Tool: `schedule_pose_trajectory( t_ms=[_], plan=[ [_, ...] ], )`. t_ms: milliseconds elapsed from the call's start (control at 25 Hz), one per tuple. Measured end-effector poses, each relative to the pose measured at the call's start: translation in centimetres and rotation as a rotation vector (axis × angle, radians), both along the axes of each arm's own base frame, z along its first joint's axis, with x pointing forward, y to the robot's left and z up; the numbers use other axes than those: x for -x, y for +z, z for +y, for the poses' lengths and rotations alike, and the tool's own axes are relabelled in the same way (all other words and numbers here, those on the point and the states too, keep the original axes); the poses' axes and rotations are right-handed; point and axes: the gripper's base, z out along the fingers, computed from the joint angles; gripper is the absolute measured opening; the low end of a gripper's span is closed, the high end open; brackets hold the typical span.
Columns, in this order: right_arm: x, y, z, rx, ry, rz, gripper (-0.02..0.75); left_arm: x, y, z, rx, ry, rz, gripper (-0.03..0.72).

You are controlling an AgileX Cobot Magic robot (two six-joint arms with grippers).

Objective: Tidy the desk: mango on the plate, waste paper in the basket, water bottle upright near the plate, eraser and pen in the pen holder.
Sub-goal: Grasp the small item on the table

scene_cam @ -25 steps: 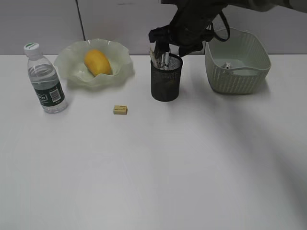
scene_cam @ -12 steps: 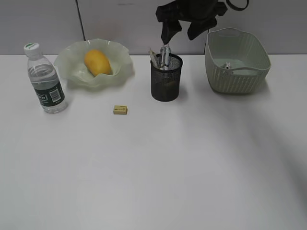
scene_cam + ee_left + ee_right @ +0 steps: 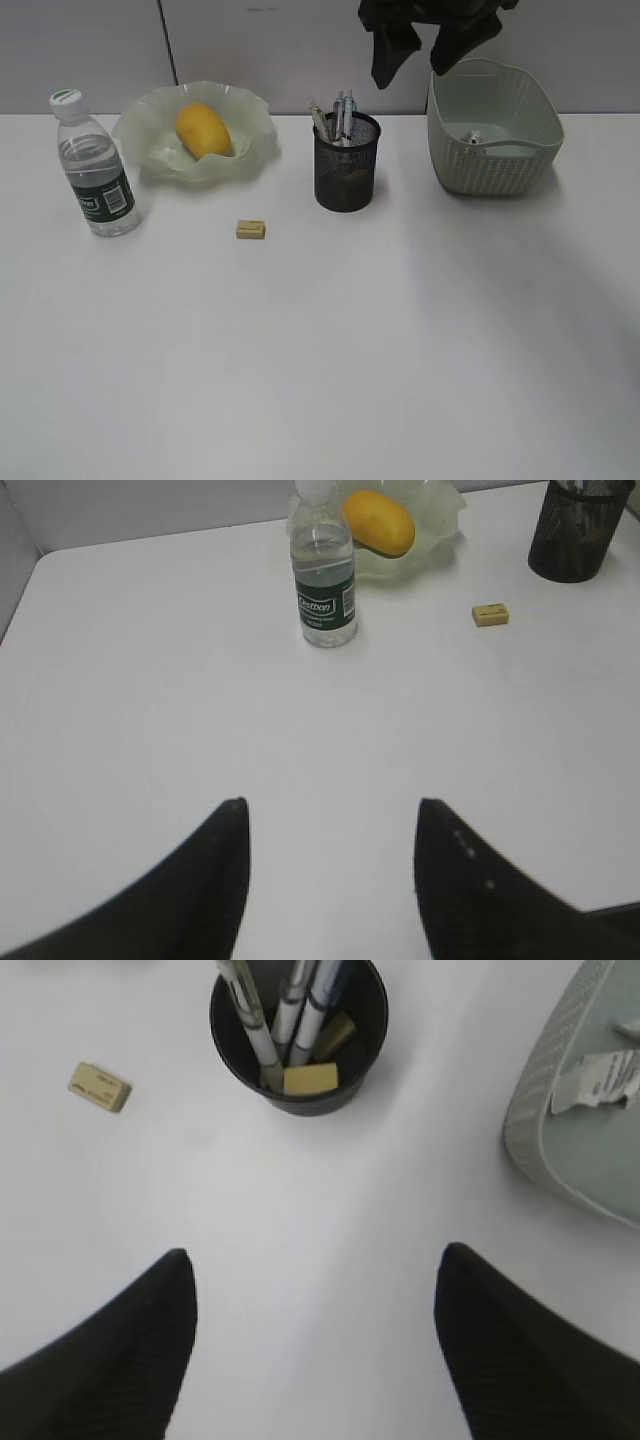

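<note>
One eraser (image 3: 251, 229) is lying loose on the desk (image 3: 320, 360) toward its middle, and a second is sitting inside the one pen holder (image 3: 347, 163), which is also holding what look like three pens (image 3: 290, 1005). One water bottle (image 3: 93, 165) is standing upright toward the left edge, beside the one plate (image 3: 150, 130) carrying the one mango (image 3: 203, 129). Toward the far right, one basket (image 3: 493, 128) is holding the waste paper (image 3: 598, 1075). The right gripper (image 3: 430, 45) is hanging empty with jaws wide; the left gripper (image 3: 330, 880) is gaping, empty.
</note>
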Motion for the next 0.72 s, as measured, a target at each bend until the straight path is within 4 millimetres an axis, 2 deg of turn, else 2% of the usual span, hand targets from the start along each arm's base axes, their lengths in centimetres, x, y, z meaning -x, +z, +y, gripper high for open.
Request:
schedule_pose_trajectory(
  t_ms=[400, 720],
  plan=[
    [4.2, -1.8, -2.2, 0.077, 0.0, 0.131, 0.584, 0.0, 0.0, 0.0, 0.0, 0.0, 0.0, 0.405],
    [10.4, -2.7, -5.2, 0.114, -0.001, 0.211, 0.571, 0.0, 0.0, 0.0, 0.0, 0.0, 0.0, 0.405]
  ],
)
